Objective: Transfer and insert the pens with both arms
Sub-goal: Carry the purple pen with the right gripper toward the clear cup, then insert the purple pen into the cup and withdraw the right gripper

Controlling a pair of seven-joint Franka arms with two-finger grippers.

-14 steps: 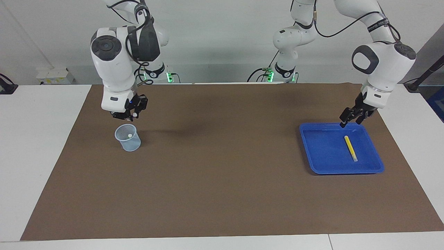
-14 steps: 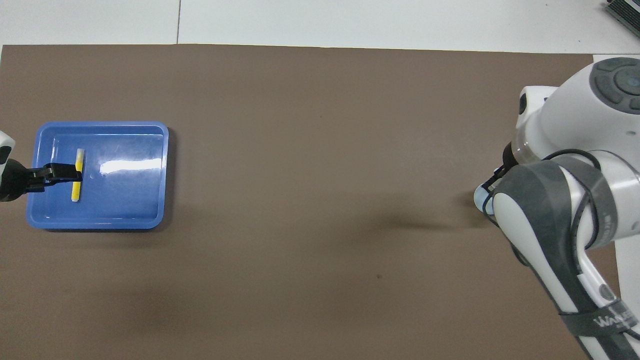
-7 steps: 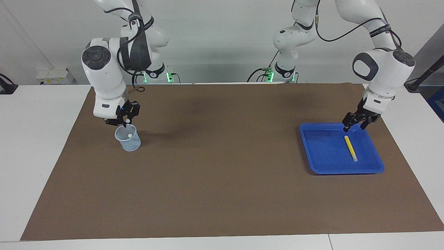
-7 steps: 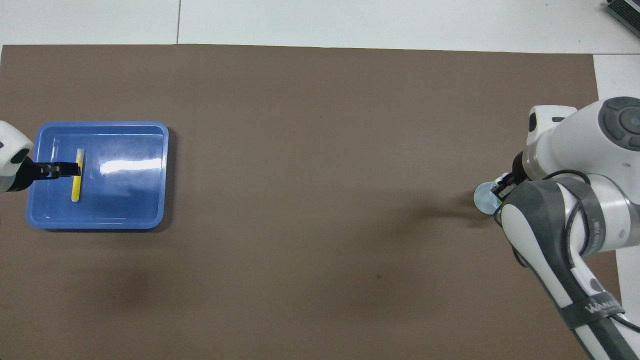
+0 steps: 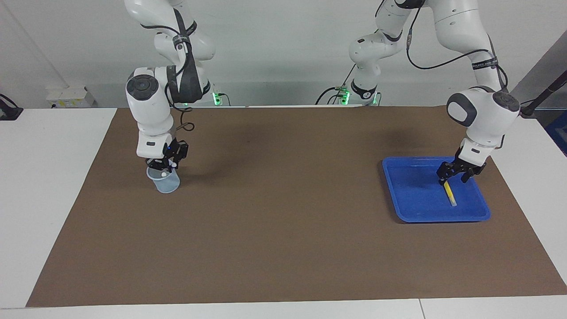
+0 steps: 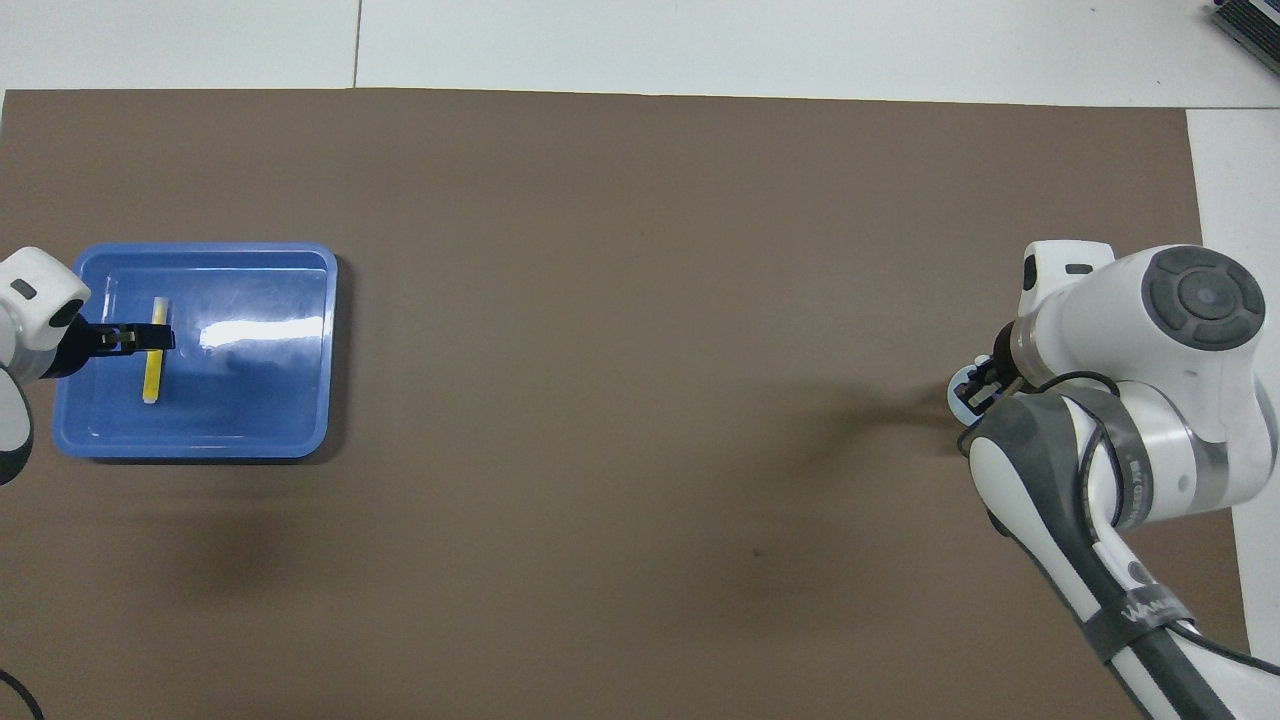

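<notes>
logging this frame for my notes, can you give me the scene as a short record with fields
surface: brown mat on a white table
tray: blue tray at the left arm's end
pen: yellow pen lying flat in the tray
cup: clear cup at the right arm's end, whitish pen end showing inside
left gripper: low over the yellow pen's middle, jaws open
right gripper: just above the cup's rim
pens seen: one in the tray; number in the cup cannot be told
</notes>
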